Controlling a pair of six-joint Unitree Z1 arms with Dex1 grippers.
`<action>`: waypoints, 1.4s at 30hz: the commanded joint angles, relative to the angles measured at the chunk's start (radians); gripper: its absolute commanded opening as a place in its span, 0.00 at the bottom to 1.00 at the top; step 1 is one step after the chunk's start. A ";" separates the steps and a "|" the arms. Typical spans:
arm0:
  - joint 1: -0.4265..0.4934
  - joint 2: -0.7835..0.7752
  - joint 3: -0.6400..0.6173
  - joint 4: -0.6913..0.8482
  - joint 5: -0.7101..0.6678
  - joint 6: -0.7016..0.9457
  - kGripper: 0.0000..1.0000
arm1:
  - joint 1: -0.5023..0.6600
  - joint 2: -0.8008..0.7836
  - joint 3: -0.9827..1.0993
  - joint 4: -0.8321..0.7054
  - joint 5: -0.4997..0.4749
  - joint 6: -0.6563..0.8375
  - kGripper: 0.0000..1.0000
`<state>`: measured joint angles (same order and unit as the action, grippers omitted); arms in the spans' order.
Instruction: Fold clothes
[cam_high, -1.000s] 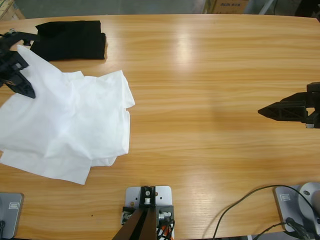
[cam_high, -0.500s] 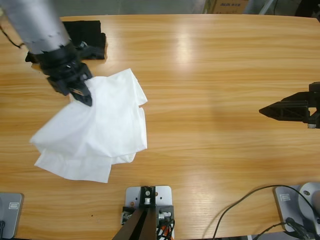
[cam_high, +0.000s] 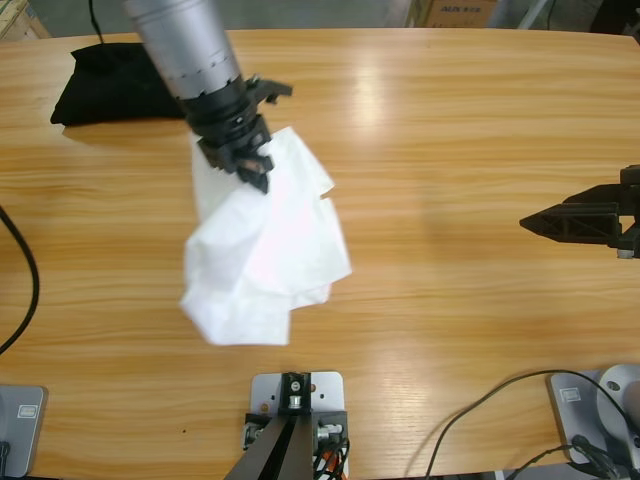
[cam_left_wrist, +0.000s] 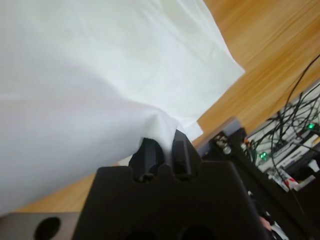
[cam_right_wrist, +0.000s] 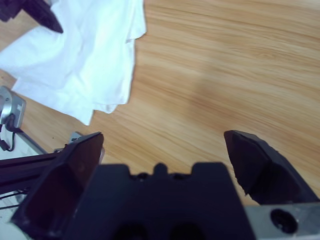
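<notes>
The white T-shirt (cam_high: 262, 250) hangs bunched from my left gripper (cam_high: 252, 168), which is shut on a fold of its upper edge above the table's left-middle. Its lower part trails toward the front edge. In the left wrist view the two black jaws (cam_left_wrist: 163, 154) pinch the white T-shirt (cam_left_wrist: 100, 75), and the cloth fills most of that view. My right gripper (cam_high: 535, 221) hovers at the right edge, far from the shirt, holding nothing. The right wrist view shows my right gripper (cam_right_wrist: 165, 145) open, with the T-shirt (cam_right_wrist: 85, 60) at upper left.
A black folded garment (cam_high: 105, 88) lies at the back left corner, partly behind the left arm. Bare wooden table (cam_high: 450, 130) stretches between the shirt and the right gripper. A black cable (cam_high: 25, 275) loops at the left edge.
The left arm has swung right from the left edge toward the table's middle, dragging the held T-shirt with it. The shirt has bunched into a narrower hanging shape. The right arm stayed still.
</notes>
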<state>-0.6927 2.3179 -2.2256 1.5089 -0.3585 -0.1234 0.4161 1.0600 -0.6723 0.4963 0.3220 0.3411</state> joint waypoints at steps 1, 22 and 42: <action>-0.077 0.178 -0.199 0.036 -0.053 0.053 1.00 | 0.007 0.000 0.039 -0.013 -0.006 0.015 1.00; 0.169 -0.113 -0.115 0.013 -0.082 0.268 0.78 | 0.018 0.110 -0.044 -0.089 0.129 0.013 0.00; 0.268 -0.194 0.444 -0.381 -0.174 0.337 0.00 | 0.257 0.645 -0.206 -0.481 0.375 0.107 0.00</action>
<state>-0.4554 2.0821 -1.8012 1.1691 -0.5166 0.2368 0.6039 1.5640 -0.8474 0.0802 0.6655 0.4152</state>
